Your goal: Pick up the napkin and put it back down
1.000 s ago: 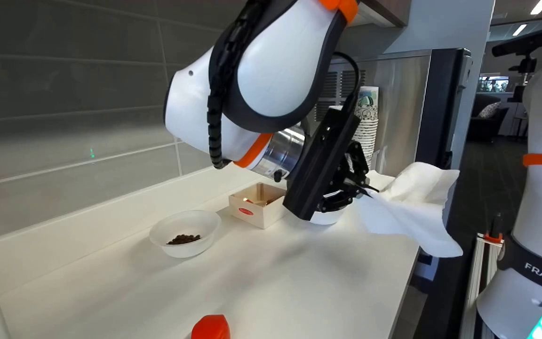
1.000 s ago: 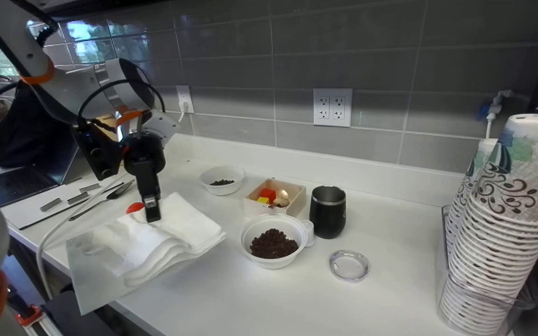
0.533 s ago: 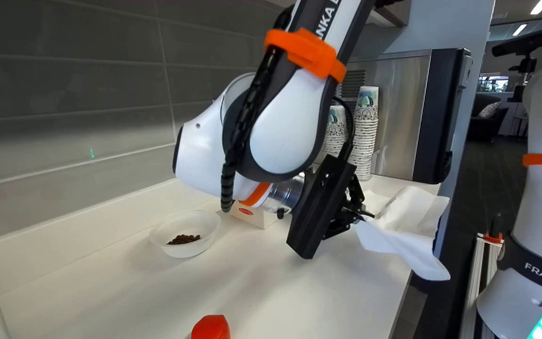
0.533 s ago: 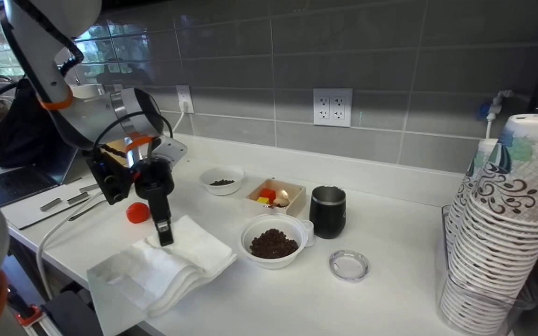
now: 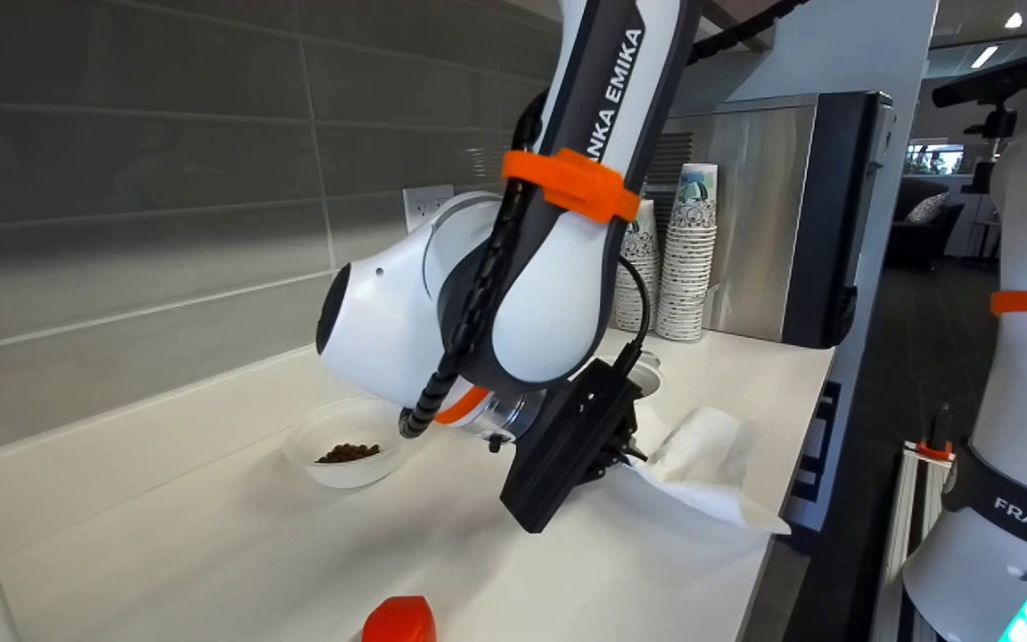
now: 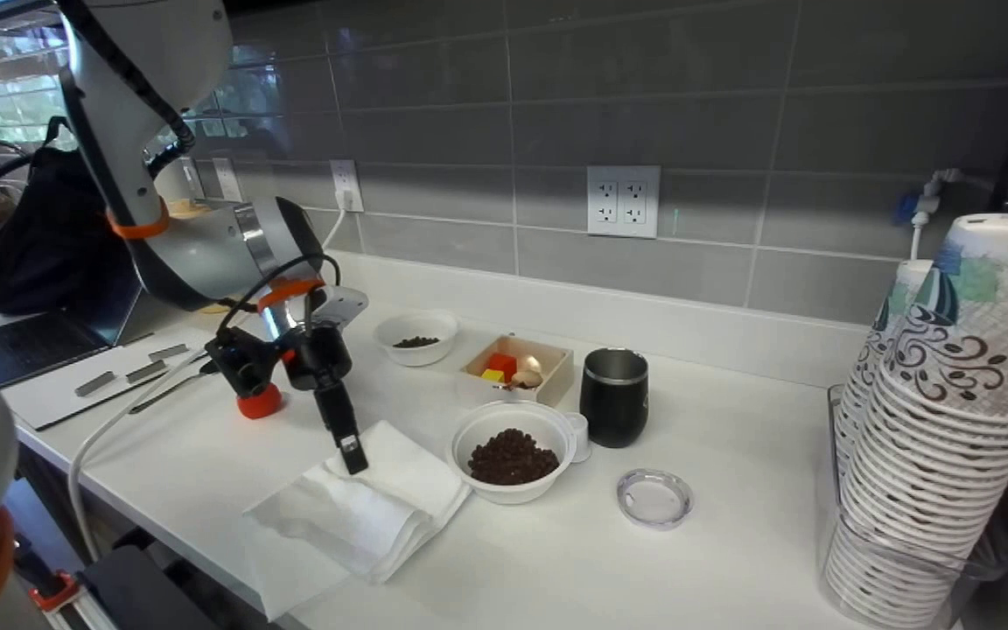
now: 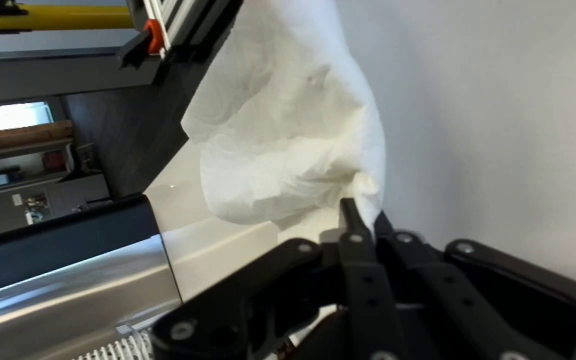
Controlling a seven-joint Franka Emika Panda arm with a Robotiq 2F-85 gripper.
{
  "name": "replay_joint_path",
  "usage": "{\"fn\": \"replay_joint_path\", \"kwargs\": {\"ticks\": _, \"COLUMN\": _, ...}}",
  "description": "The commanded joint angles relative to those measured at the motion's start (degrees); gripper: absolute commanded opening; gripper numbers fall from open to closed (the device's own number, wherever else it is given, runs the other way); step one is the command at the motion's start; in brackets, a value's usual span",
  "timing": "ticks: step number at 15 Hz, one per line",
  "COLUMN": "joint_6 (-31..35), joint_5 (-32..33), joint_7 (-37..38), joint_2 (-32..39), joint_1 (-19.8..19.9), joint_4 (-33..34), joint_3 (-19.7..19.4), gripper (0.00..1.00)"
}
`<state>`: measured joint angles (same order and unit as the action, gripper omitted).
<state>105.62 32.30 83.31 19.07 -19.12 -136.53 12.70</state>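
Over the near left part of the bench (image 6: pixel 705 577), in an exterior view, holds the napkin (image 6: pixel 360 523) by a small bunched fold, nipped tight in the tool (image 6: pixel 354 464). There, find the napkin spread to left and right of the fingertips, mostly toward the near side, with one thin corner across the line of the bench's near edge. In the wrist view, see black fingers (image 7: pixel 352 222) drawn together on that fold, with barely a gap between, and crumpled white layers fanning out ahead and to the left. Cannot judge contact between underside and bench. Just right of the napkin, in an exterior view, note a white bowl (image 6: pixel 504 493) of dark brown balls (image 6: pixel 511 457). Left of the tool, well apart, see a red object (image 6: pixel 259 404). Beyond the bowl, find an open box (image 6: pixel 559 382) with a red block (image 6: pixel 501 363) and a yellow block (image 6: pixel 493 375) inside and, to the right, a black cup (image 6: pixel 614 402). Nearer than the cup, spot a clear lid (image 6: pixel 654 499) on the bench.
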Motion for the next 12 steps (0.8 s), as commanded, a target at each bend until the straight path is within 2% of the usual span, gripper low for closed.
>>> {"fn": "replay_joint_path", "kwargs": {"ticks": 1, "joint_6": 5.9, "joint_5": 1.2, "joint_7": 0.8, "joint_2": 0.0, "joint_1": -0.6, "joint_4": 0.9, "joint_3": -0.7, "gripper": 0.01}}
{"fn": "replay_joint_path", "kwargs": {"ticks": 8, "joint_6": 15.7, "joint_5": 1.6, "joint_7": 0.9, "joint_2": -0.7, "joint_1": -0.9, "joint_4": -0.1, "joint_3": -1.5, "gripper": 0.01}}
{"fn": "replay_joint_path", "kwargs": {"ticks": 9, "joint_6": 16.8, "joint_5": 1.5, "joint_7": 0.8, "joint_2": -0.9, "joint_1": -0.9, "joint_4": -0.3, "joint_3": -1.6, "gripper": 0.07}}
{"fn": "replay_joint_path", "kwargs": {"ticks": 10, "joint_6": 18.0, "joint_5": 1.3, "joint_7": 0.6, "joint_2": -1.2, "joint_1": -0.9, "joint_4": -0.5, "joint_3": -1.8, "gripper": 0.30}}
{"fn": "replay_joint_path", "kwargs": {"ticks": 12, "joint_6": 20.1, "joint_5": 0.9, "joint_7": 0.5, "joint_2": -2.4, "joint_1": -0.9, "joint_4": -1.3, "joint_3": -1.9, "gripper": 0.34}}
